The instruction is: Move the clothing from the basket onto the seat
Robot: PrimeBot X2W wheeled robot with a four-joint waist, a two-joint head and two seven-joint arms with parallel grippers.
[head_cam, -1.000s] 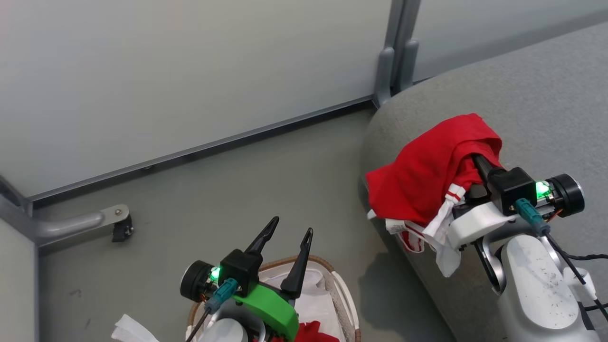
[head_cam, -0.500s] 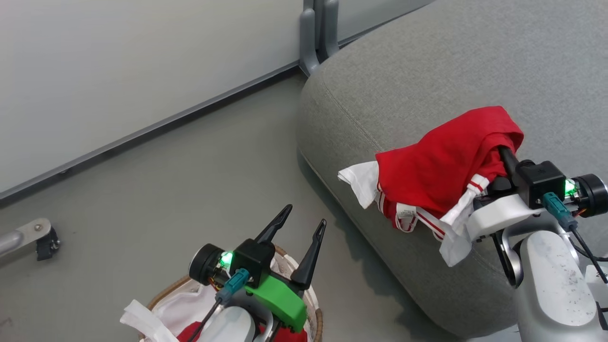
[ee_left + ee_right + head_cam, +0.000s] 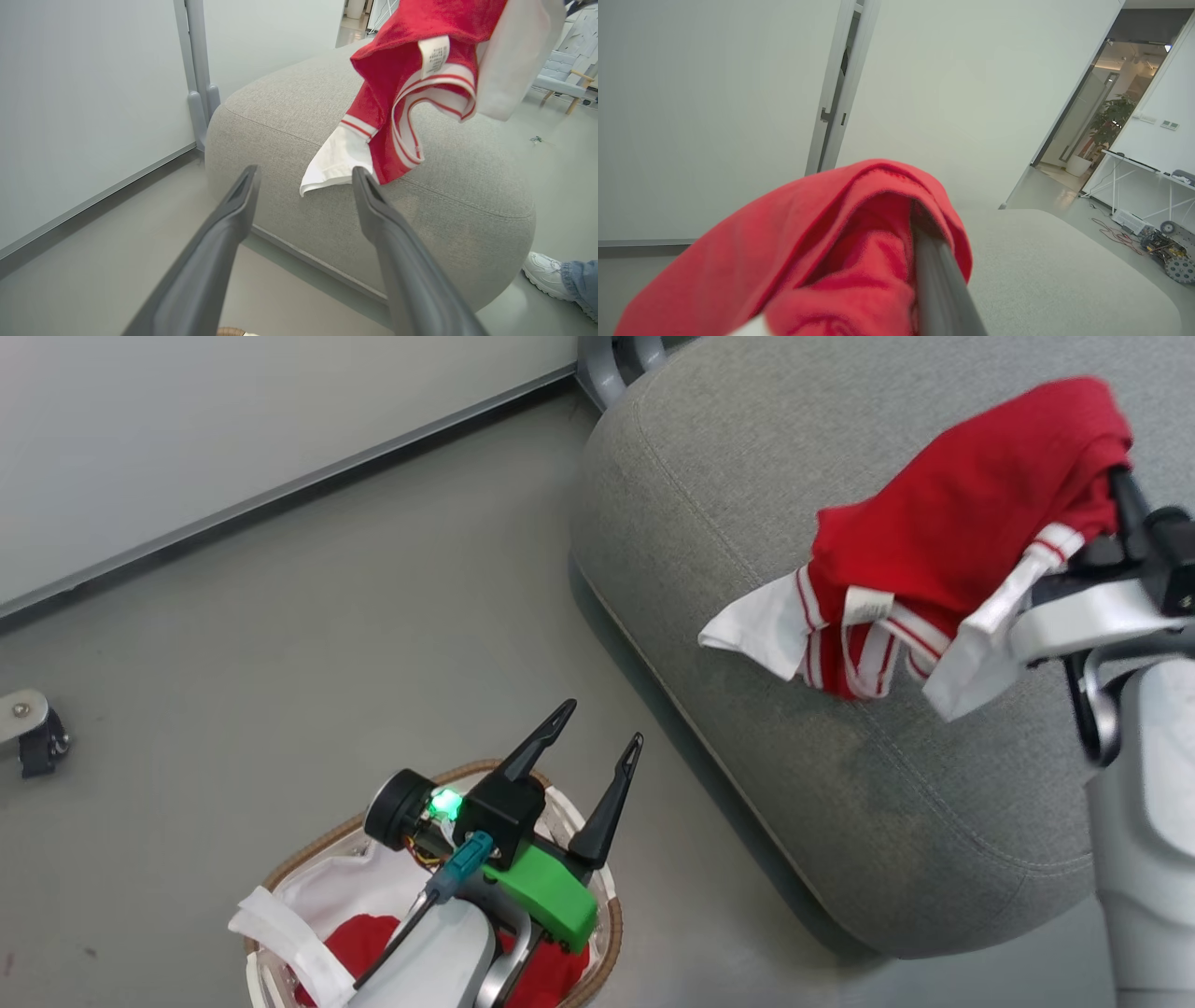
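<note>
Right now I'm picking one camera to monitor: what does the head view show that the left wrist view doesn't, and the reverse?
Head view's own: red clothing lying inside the basket, below the open left hand; and the right hand, shut on the red garment.
Left wrist view's own: a person's white shoe on the floor beside the seat.
Shared: the grey seat, the red garment hanging over it, and the left hand's spread fingers.
</note>
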